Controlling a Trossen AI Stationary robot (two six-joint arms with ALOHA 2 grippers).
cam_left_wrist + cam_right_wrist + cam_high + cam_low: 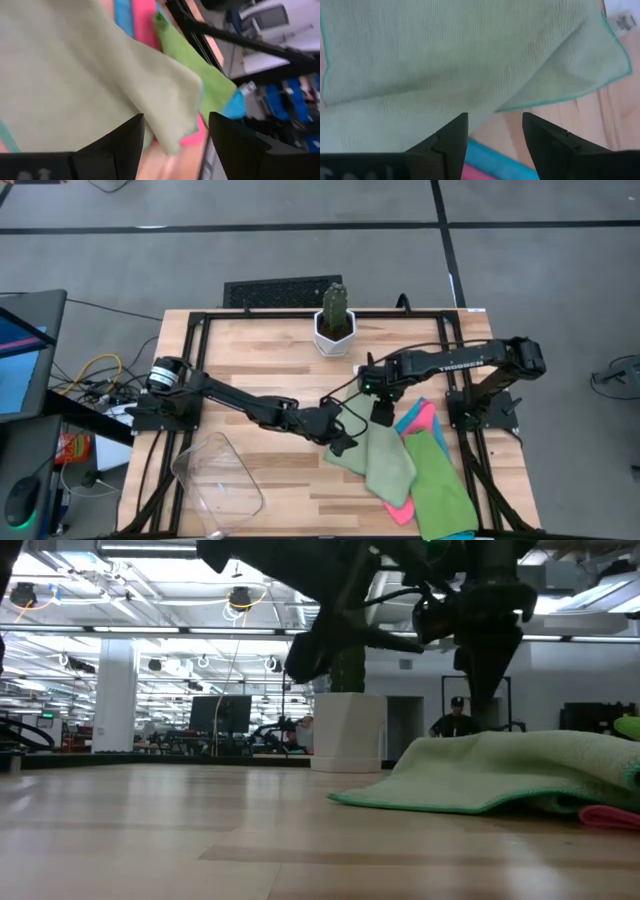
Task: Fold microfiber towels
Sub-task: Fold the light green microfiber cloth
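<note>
Wood table (260, 370), black-framed; grey floor (300, 255); open office behind.

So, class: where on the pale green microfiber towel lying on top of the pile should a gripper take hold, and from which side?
Probably the pale green microfiber towel at its loose left edge, approached from the bare wooden table side; that edge lies thin and clear of the pile.
</note>
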